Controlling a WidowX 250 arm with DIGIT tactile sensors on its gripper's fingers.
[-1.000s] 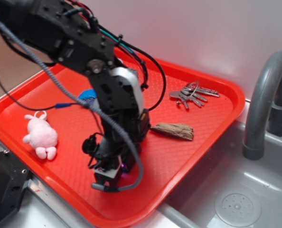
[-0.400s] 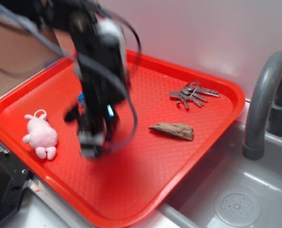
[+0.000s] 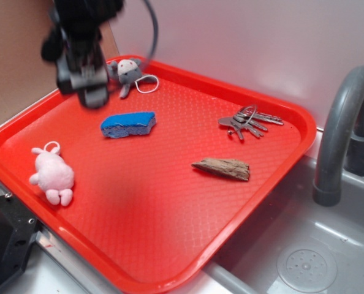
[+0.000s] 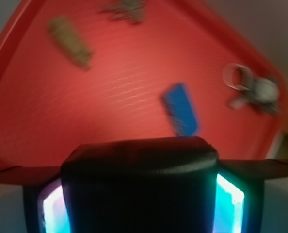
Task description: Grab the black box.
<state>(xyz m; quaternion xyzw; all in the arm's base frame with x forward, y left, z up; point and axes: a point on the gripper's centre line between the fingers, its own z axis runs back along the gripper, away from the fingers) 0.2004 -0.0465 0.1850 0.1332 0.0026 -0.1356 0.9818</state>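
Pink plush toy (image 3: pixel 52 175) lies at the red plastic tray's (image 3: pixel 170 245) left edge. Tool (image 3: pixel 84 79) hangs blurred above the far-left corner, closed around the small glossy black box (image 4: pixel 140 187), which fills the wrist view between lit pads. Then blue sponge (image 3: pixel 128 124), grey plush (image 3: pixel 128 71), brown wood scrap (image 3: pixel 222 168), metal keys (image 3: pixel 248 120), grey sink (image 3: pixel 304 245).

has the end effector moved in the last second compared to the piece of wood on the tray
Yes. The end effector has swung from low beside the piece of wood up and away to the tray's far left corner, near the grey toy.
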